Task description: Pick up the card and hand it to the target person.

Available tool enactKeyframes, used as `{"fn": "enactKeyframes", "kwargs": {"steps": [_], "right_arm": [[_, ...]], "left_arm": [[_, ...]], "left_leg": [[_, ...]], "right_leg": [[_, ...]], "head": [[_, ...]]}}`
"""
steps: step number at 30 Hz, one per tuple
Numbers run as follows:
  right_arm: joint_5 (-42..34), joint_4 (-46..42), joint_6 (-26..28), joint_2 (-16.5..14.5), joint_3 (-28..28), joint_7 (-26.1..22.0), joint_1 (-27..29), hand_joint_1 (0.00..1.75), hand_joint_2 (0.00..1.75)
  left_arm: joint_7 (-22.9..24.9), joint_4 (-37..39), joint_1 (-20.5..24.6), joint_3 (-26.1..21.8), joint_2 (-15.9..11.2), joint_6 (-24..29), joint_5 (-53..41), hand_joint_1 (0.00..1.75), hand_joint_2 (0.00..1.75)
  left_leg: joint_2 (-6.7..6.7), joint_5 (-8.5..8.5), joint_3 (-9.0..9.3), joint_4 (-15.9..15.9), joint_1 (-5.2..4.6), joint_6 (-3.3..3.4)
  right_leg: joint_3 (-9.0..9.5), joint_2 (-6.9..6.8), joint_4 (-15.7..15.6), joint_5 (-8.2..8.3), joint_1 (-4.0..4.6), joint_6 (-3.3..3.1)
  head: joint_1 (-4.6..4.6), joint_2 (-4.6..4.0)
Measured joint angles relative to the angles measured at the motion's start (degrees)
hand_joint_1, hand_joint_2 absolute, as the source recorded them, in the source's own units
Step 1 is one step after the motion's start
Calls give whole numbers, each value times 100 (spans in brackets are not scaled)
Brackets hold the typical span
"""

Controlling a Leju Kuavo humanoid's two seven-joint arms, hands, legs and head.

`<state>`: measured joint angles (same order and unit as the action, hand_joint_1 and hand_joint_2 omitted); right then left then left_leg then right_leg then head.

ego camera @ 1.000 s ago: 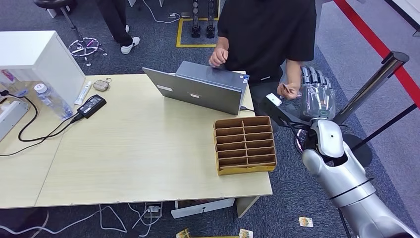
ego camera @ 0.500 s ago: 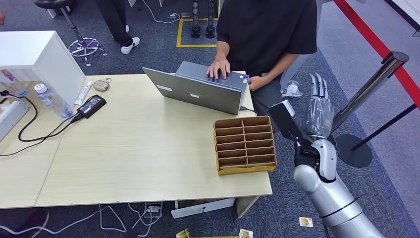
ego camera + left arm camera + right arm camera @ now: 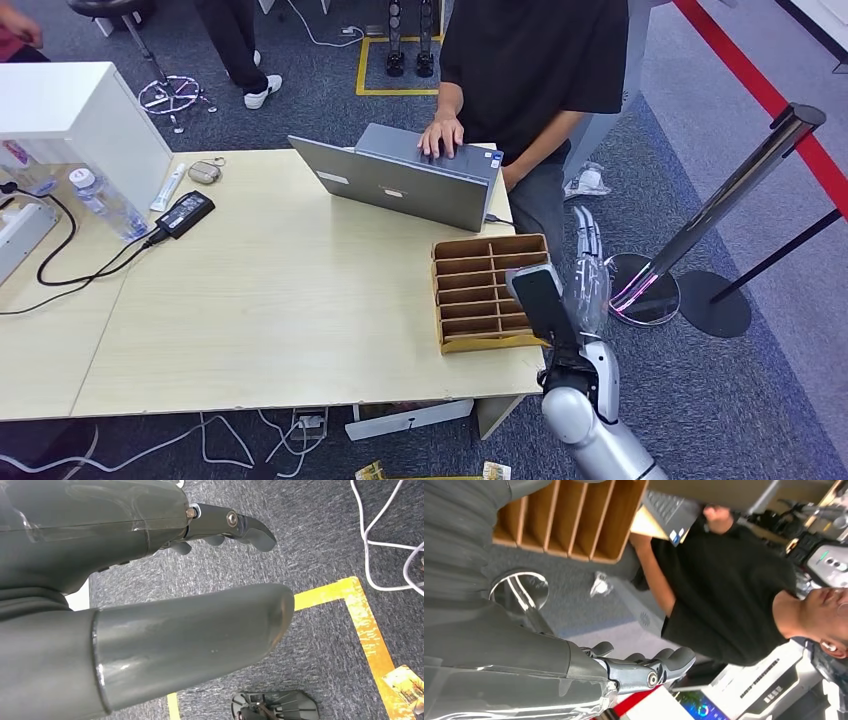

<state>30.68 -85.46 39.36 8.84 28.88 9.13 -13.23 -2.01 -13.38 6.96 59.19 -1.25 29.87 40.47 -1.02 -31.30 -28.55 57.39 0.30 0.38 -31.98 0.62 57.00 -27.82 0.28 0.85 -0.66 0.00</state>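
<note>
Pale wood table (image 3: pixel 250 300) is lying left of the right hand (image 3: pixel 588 275). A person (image 3: pixel 530 60) in black is typing at a laptop (image 3: pixel 400 180) ahead of it. The hand is hanging just beside the cardboard rack (image 3: pixel 495 290), fingers straight and apart, gripping nothing. The left hand (image 3: pixel 230 525) is dangling loose and empty. Where the card is, or how it looks, I cannot tell. Any retreat should probably be going slowly, clear of the rack.
</note>
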Motion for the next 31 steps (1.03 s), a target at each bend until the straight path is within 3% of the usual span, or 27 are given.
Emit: {"fn": "enactKeyframes", "kwargs": {"steps": [7, 12, 31], "right_arm": [[-24, 4, 23, -401, -25, -536, 436, 0, 175], [111, 3, 27, -593, -71, -626, 658, 0, 175], [170, 0, 29, -815, -226, -703, 924, 0, 175]], "left_arm": [[3, 0, -1, 0, 2, 35, 86, 0, 0], [33, 0, -2, 0, 3, 39, 108, 0, 0], [2, 0, -5, -2, 3, 67, 136, 0, 0]], "left_leg": [[0, 0, 1, 0, 0, 0], [1, 0, 2, 0, 0, 0], [4, 0, 3, 0, 0, 0]], "right_leg": [[-1, 0, 0, 0, 1, 0], [0, 1, 0, 0, 1, 0], [0, 4, 0, 0, 0, 0]], "head": [[1, 0], [1, 0], [1, 1]]}}
